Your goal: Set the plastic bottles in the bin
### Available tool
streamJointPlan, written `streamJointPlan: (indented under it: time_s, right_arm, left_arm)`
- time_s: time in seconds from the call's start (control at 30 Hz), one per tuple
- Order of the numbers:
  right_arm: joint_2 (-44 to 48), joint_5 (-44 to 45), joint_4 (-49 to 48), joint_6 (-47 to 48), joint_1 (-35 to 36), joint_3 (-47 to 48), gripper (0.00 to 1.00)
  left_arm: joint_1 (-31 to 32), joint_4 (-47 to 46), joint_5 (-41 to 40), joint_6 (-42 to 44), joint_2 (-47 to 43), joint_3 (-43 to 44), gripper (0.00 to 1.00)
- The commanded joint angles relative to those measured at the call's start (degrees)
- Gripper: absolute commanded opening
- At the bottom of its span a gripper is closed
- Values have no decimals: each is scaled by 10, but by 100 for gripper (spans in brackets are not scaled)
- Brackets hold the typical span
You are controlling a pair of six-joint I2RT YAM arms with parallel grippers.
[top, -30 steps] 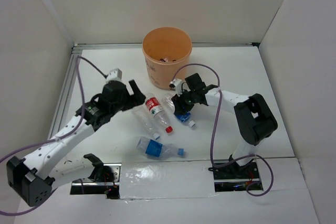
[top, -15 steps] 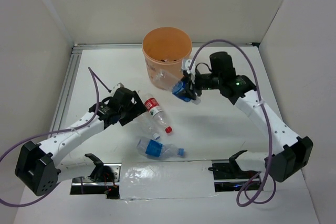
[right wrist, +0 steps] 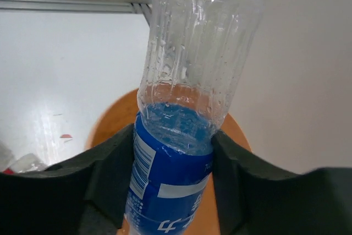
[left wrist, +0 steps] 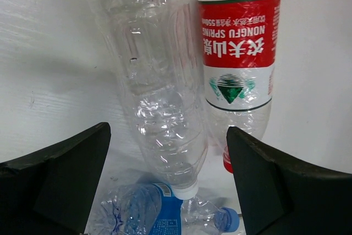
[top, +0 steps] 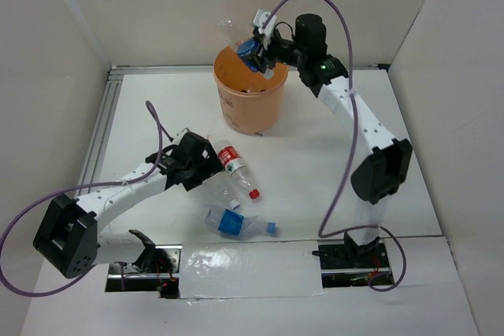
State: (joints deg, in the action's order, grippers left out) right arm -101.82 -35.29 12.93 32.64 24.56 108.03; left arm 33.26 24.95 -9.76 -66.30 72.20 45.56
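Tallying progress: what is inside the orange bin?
Low in the bin, small pale shapes, too small to identify; the right gripper and its bottle cover the far side.

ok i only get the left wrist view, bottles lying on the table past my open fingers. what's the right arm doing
Observer: The right fingers are shut on a blue-label bottle, held up above the rim of the orange bin at the far side of the table.
Operator: and how many are on the table in all
Observer: Three in the top view: the red-label bottle, the plain bottle right beside it, and a second blue-label bottle nearer the arm bases.
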Motion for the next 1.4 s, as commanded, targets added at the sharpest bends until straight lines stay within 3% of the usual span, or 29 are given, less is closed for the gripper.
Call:
streamJointPlan:
  time_s: [0.0,0.03,0.13,0.23,0.37,0.4,0.43,0.5,0.57,0.6,0.67,0.77,0.8,0.87,0.9,0.93,1.03,1.17,1.3,1.37]
  right_arm:
    - [-66,11,-12,-21,-18,93,60]
    - [-94,11,6,-21,-18,122,79]
    - [-114,-6,38,-48,-32,154,100]
    - [-88,-33,45,-70,-46,138,100]
    - [24,-90,64,-86,-57,29,100]
    - [47,-122,73,-79,-57,0,100]
    - [91,-140,101,-59,-62,-58,100]
    - [134,-190,140,-19,-62,-122,100]
    - [202,-202,185,41,-62,-191,90]
    - [227,-202,193,64,-62,-267,84]
    - [298,-180,190,93,-62,-370,63]
    - [354,-139,164,88,-62,-447,36]
    - [376,-133,159,76,-62,-487,35]
    - [377,-122,159,76,-54,-517,40]
    - [371,-113,164,69,-54,-526,47]
    - [363,-113,164,69,-47,-532,61]
    - [332,-114,193,69,-41,-532,81]
    - [327,-128,193,96,-29,-552,89]
    - [337,-151,216,152,-23,-557,90]
    - [343,-172,266,261,-23,-570,91]
  left_arm:
    - [-2,-28,-7,-2,9,-12,99]
    - [-2,-28,-12,-2,17,-12,99]
    - [-2,-28,-26,-2,47,-17,97]
    - [-2,-37,-32,-2,71,-22,97]
    - [4,-62,-39,3,107,-22,93]
    - [4,-68,-39,8,122,-22,89]
    - [10,-75,-39,13,129,-22,72]
    - [15,-75,-39,14,135,-10,55]
    - [21,-50,-51,14,117,-4,41]
    - [29,-40,-51,19,101,3,30]
    - [51,-9,-78,43,32,16,25]
    - [70,10,-116,74,-55,62,20]
    - [70,10,-122,97,-70,74,20]
    - [70,-25,-134,125,-88,113,20]
    - [70,-46,-145,143,-88,127,20]
    - [70,-69,-145,182,-88,158,22]
    - [57,-159,-159,253,-26,217,23]
    - [32,-255,-144,321,112,376,28]
    - [19,-282,-138,333,201,475,30]
    - [13,-291,-155,333,240,521,30]
